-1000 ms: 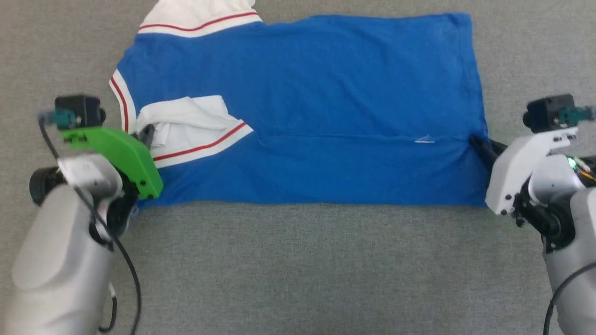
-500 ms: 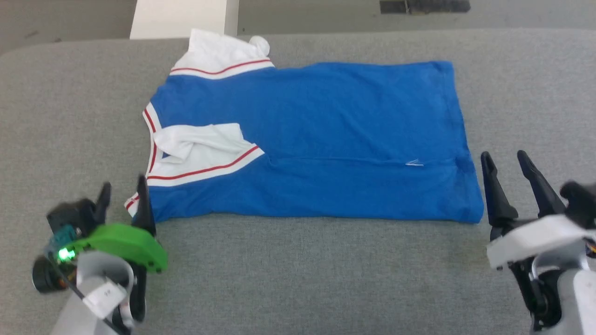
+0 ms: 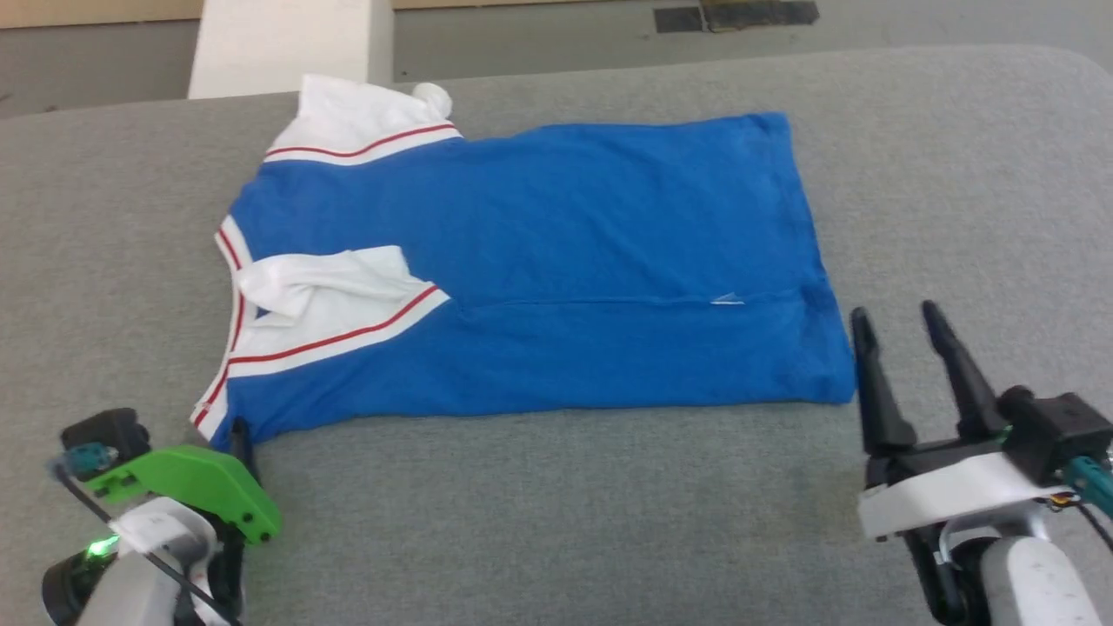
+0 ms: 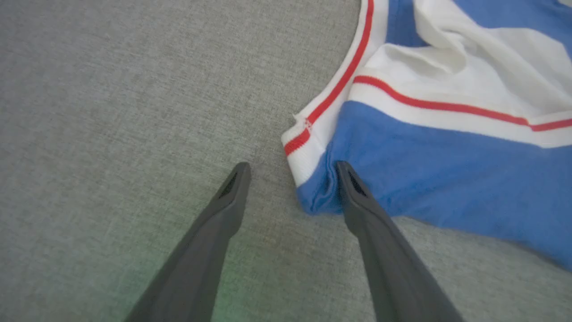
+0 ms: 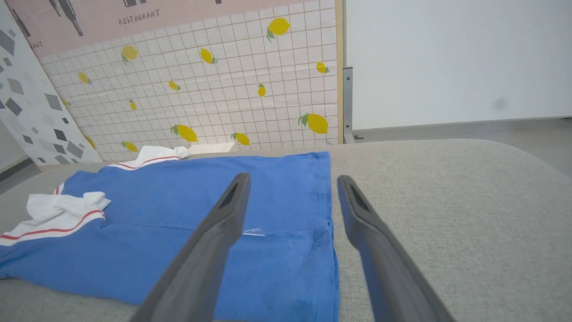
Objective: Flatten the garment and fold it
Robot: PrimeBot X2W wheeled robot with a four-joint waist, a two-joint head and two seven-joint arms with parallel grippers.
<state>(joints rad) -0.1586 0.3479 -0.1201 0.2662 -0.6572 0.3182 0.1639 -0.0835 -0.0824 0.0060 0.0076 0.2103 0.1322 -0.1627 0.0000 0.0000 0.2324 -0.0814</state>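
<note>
Status: the T-shirt (image 3: 556,261) lies spread on the grey fabric-covered worktop (image 3: 556,522), collar end toward the robot's left and hem toward its right. Its near long side is turned over onto the body, giving a straight fold edge (image 3: 609,302), and the near sleeve (image 3: 330,296) lies crumpled on top. The far sleeve (image 3: 356,113) projects past the far edge, unfolded.

The left end effector (image 4: 292,164) has its fingers spread at the near collar corner, pinching nothing. One finger is right against the blue cloth, but actual contact cannot be confirmed. The right end effector (image 3: 896,309) is likewise spread and empty, just beside the near hem corner (image 3: 835,382).

Assessment: the first lengthwise fold appears complete. The next move probably calls for going to the near edge, pinching it at the collar and hem corners together, and carrying that side over evenly, with the sleeve tucked in.
</note>
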